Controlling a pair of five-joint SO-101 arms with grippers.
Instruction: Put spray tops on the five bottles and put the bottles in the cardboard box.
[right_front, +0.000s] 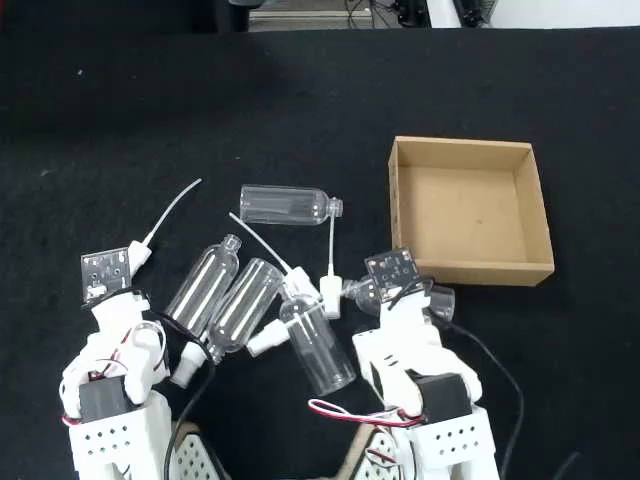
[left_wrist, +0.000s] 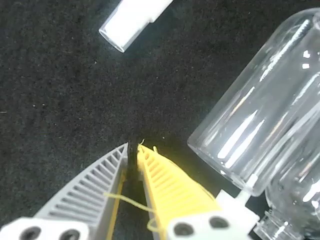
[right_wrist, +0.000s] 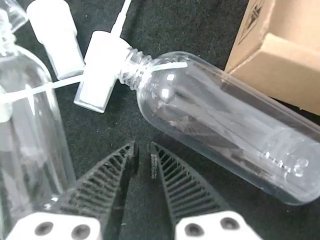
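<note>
Five clear bottles lie on the black table. One bottle (right_front: 290, 205) lies alone at the middle. Two bottles (right_front: 205, 285) (right_front: 243, 303) lie side by side, and a fourth (right_front: 318, 340) lies between the arms. The fifth bottle (right_wrist: 225, 130) lies by the cardboard box (right_front: 470, 215), with a white spray top (right_wrist: 100, 70) at its neck. More spray tops (right_front: 140, 255) (right_front: 265, 340) lie loose. My left gripper (left_wrist: 132, 150) is shut and empty beside a bottle's base (left_wrist: 265, 115). My right gripper (right_wrist: 142, 152) is all but shut and holds nothing, just short of the fifth bottle.
The left arm (right_front: 115, 360) and right arm (right_front: 420, 360) sit folded at the near edge. The box stands open and empty at the right, its corner (right_wrist: 280, 45) close to my right gripper. Long thin spray tubes (right_front: 175, 205) stick out among the bottles. The far edge of the table is bare.
</note>
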